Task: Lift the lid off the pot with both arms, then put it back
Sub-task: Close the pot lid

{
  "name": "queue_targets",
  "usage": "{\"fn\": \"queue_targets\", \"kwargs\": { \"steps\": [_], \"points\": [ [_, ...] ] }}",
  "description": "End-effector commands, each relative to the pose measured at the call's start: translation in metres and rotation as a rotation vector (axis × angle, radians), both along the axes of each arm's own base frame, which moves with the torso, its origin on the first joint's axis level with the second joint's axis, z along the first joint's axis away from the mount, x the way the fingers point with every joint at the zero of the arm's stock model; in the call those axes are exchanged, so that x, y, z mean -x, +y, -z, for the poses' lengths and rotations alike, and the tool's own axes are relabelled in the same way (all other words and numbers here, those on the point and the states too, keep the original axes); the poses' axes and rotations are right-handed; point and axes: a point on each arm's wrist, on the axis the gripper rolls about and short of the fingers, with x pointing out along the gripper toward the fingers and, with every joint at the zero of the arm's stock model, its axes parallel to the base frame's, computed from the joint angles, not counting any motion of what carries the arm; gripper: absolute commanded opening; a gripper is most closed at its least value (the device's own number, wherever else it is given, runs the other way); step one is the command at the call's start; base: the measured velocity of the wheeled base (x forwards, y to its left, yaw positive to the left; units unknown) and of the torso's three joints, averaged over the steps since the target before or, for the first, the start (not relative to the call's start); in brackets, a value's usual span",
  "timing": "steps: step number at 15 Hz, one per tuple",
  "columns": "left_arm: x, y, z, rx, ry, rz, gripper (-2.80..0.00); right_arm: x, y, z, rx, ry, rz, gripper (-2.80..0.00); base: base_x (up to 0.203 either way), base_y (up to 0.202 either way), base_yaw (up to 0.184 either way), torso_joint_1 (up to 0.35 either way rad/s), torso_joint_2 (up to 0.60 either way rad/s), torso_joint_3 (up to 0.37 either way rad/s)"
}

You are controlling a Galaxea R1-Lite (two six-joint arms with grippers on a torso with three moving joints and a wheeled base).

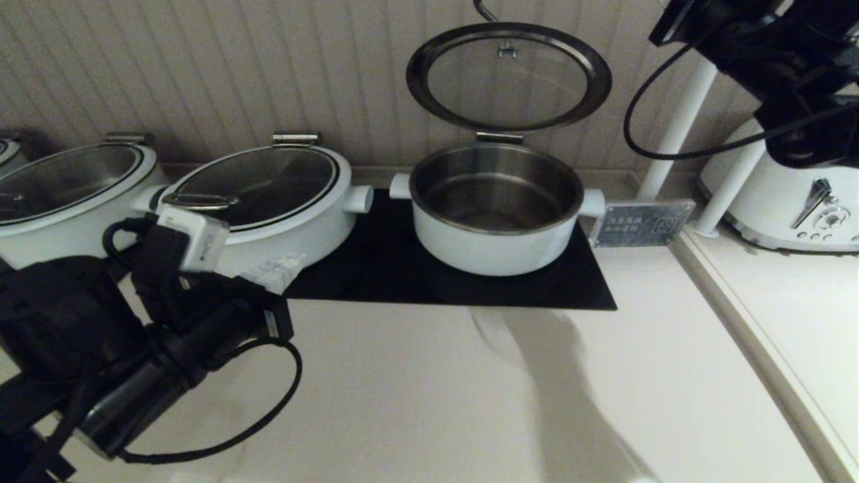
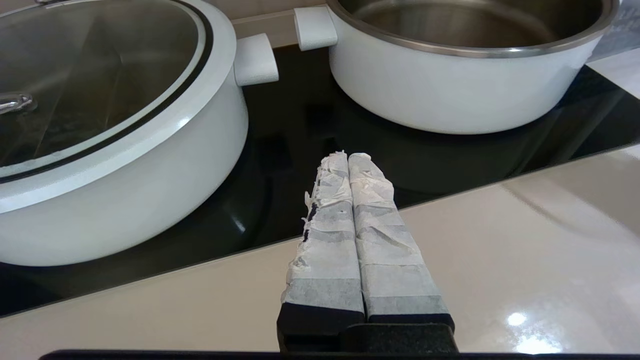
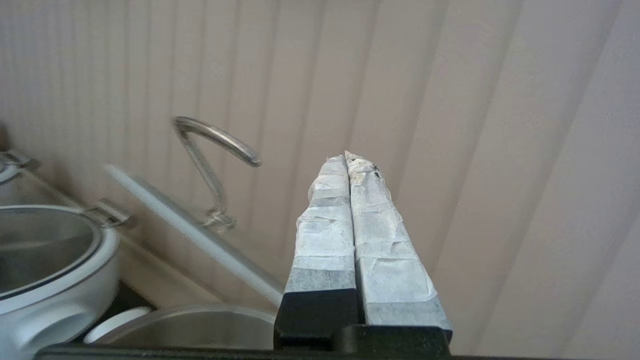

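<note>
The pot (image 1: 496, 231) stands open on the black cooktop (image 1: 382, 268); its steel bowl looks empty. It also shows in the left wrist view (image 2: 450, 95). The lid (image 1: 508, 80) stands upright behind the pot, against the wall, with its wire handle (image 3: 215, 137) towards the wall. My right gripper (image 3: 346, 156) is shut and empty, raised beside the lid's handle without touching it; its arm (image 1: 772, 54) is at the top right. My left gripper (image 2: 348, 156) is shut and empty, low over the cooktop's front edge, left of the pot (image 1: 282, 268).
A wider white pot with a closed glass lid (image 1: 268, 194) stands just left of the open pot, and another (image 1: 60, 194) is at the far left. A label plate (image 1: 641, 223), a white post (image 1: 678, 121) and a white appliance (image 1: 792, 201) are on the right.
</note>
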Motion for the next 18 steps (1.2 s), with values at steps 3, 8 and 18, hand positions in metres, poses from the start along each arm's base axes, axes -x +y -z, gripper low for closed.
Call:
{"fn": "queue_targets", "kwargs": {
  "steps": [3,8,18],
  "points": [
    [0.001,0.001,-0.001,0.004,-0.010,-0.001,-2.80,-0.037,0.003,0.035,0.016,0.056,-0.006,-2.80,0.000,0.000,0.000,0.000,0.00,0.000],
    [0.003,0.002,-0.001,0.006,-0.010,-0.001,-2.80,-0.046,0.003,0.046,0.015,0.047,-0.009,-2.80,0.000,0.000,0.000,0.000,0.00,0.000],
    [0.004,0.004,0.003,0.002,0.008,-0.009,-2.80,-0.055,0.006,0.059,0.034,0.062,-0.035,-2.80,0.000,0.000,0.000,0.000,0.00,0.000]
  ]
}}
